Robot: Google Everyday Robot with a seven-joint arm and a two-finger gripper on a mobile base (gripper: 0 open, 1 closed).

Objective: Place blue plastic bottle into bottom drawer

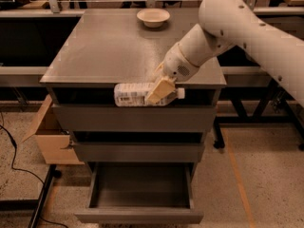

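1. One stage of two looks done: my tool (159, 90) is clamped across the blue plastic bottle (130, 94), which lies sideways with its white cap toward my arm.
2. The bottle hangs at the front edge of the counter (109, 46), level with the dark gap above the top drawer (133, 118). I judge it is off the surface.
3. Left to do: go down past the top drawer and the middle drawer (137, 152), both shut, then release into the bottom drawer (140, 189).
4. That drawer stands pulled out, with nothing visible inside.
5. Edges to mind: the counter lip, the two shut fronts behind my path and the drawer's front wall.
6. The cardboard box (52, 141) sits beside the cabinet and the bowl (153, 16) at the counter's back, both well apart from the descent.
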